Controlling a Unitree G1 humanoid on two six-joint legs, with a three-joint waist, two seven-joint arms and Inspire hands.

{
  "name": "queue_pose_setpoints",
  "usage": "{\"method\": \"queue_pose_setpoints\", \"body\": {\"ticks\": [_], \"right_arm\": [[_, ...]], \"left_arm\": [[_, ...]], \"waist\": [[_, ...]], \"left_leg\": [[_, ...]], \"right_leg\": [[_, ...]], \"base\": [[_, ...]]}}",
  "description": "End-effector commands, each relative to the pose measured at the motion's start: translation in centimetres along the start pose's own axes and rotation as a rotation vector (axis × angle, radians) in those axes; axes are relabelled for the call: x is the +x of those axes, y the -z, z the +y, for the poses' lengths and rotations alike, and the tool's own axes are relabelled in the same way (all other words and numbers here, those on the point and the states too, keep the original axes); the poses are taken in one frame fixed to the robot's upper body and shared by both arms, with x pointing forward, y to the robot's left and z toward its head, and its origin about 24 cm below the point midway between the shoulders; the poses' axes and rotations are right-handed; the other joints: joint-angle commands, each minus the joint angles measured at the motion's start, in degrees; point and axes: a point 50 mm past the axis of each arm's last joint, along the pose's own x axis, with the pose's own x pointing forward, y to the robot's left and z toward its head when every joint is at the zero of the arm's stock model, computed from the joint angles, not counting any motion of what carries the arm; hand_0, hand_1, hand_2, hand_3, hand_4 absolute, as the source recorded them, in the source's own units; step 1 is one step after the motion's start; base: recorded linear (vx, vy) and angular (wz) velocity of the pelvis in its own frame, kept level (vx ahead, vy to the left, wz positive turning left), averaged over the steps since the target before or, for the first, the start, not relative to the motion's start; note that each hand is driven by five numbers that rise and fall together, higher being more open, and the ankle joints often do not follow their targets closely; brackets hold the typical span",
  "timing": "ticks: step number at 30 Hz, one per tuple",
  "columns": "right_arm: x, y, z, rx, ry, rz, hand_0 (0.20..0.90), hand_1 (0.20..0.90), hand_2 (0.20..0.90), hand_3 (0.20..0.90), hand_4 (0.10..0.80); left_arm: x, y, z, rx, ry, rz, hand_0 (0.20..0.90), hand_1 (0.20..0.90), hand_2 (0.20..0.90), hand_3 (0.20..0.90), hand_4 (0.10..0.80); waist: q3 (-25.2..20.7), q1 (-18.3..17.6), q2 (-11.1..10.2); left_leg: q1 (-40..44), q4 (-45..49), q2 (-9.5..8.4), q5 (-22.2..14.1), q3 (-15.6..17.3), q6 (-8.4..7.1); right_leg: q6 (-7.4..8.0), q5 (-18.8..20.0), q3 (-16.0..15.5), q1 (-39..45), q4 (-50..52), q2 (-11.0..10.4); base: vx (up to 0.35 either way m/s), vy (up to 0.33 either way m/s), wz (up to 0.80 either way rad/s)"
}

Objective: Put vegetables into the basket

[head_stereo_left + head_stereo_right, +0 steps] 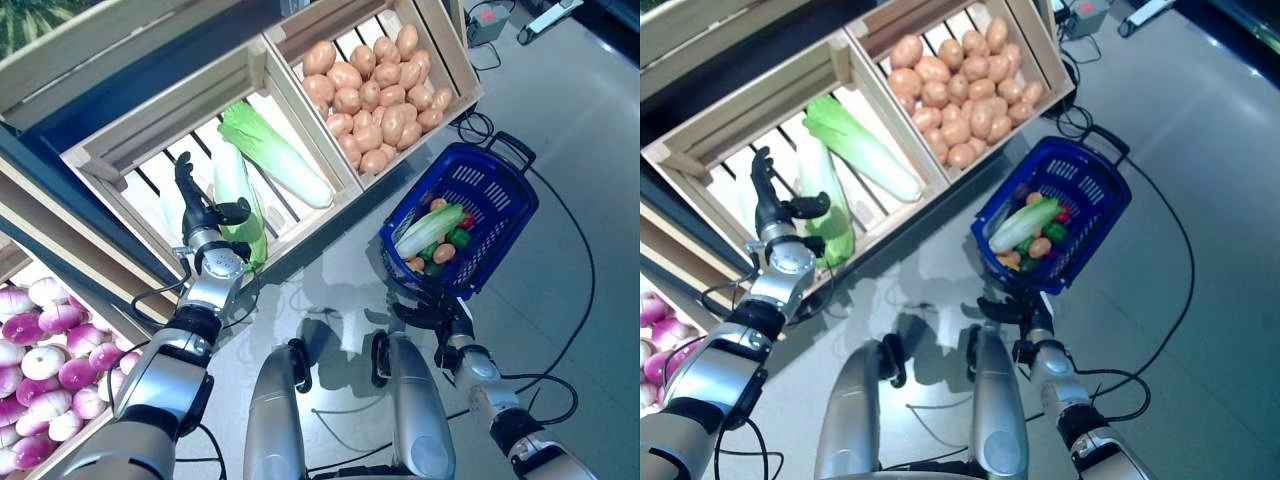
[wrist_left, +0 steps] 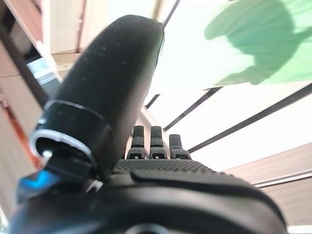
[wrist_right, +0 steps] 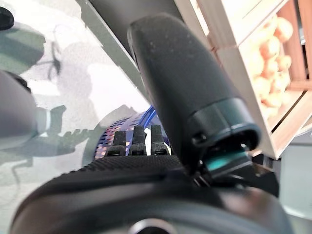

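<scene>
Counts: two cabbages in the middle crate (image 1: 110,150), a heap of potatoes (image 1: 375,90) in the crate at 1 o'clock (too many to count reliably), purple-white turnips (image 1: 40,370) in the crate at 8 o'clock.

Blue basket (image 1: 497,195) sits on the floor at 3 o'clock, handle folded toward 1. Inside it: one cabbage (image 1: 428,230) plus small orange, green and red veg, exact count unclear.

Left hand (image 1: 198,215) is over the middle crate, fingers straight and spread, thumb out, holding nothing. It's just beside cabbage A (image 1: 240,205), which lies on the slats with its long axis 12–6, leafy end at 6. Contact: can't tell. Cabbage B (image 1: 275,155) lies apart from it, axis 10–4, leafy end at 10.

Right hand (image 1: 440,320) is at the basket's near rim, at 5 o'clock. Fingers straight toward the rim, not gripping it.

Crate's front wall stands between left hand and basket.
</scene>
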Motion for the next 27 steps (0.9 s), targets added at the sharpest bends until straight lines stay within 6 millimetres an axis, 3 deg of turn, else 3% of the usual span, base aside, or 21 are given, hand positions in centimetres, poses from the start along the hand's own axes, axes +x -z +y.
{"method": "queue_pose_setpoints", "body": {"ticks": [1, 9, 19, 27], "right_arm": [[0.0, -2.5, -0.4, 0.016, 0.007, -0.119, 0.900, 0.900, 0.900, 0.900, 0.800], [0.9, -4.3, -1.4, 0.011, 0.035, -0.153, 0.900, 0.900, 0.900, 0.900, 0.800], [1.5, -6.8, -2.7, 0.026, 0.089, -0.201, 0.900, 0.900, 0.900, 0.900, 0.800], [1.5, -7.3, -3.7, 0.000, 0.077, -0.207, 0.900, 0.900, 0.900, 0.900, 0.800]], "left_arm": [[2.4, -3.7, 2.6, -0.056, -0.100, -0.119, 0.900, 0.900, 0.900, 0.900, 0.800], [4.2, -5.0, 4.7, -0.116, -0.174, -0.063, 0.900, 0.900, 0.900, 0.900, 0.800], [5.4, -7.2, 4.7, -0.193, -0.042, -0.052, 0.900, 0.900, 0.900, 0.900, 0.800], [5.7, -5.5, 5.0, -0.167, 0.019, 0.066, 0.900, 0.900, 0.900, 0.900, 0.800]], "waist": [[-3.9, -1.1, 1.1], [-2.7, -1.6, 1.1], [-0.2, -1.8, 0.5], [0.5, -2.3, 0.3]], "left_leg": [[0.8, 0.9, 4.91, -4.9, -4.5, -6.18], [-5.1, 5.9, 5.74, -6.4, -5.4, -6.65], [-14.3, 13.0, 6.44, -7.7, -7.3, -6.26], [-19.0, 16.5, 7.02, -8.6, -7.6, -5.61]], "right_leg": [[2.28, -0.9, 3.5, 1.7, 0.3, -4.4], [2.23, -1.8, 4.1, -4.3, 4.2, -4.6], [2.15, -2.3, 4.8, -13.2, 10.2, -4.4], [1.90, -2.7, 4.7, -17.6, 13.4, -4.5]], "base": [[-0.033, 0.038, 0.01], [-0.014, 0.026, -0.03], [-0.045, 0.011, -0.01], [-0.025, 0.036, -0.03]]}}
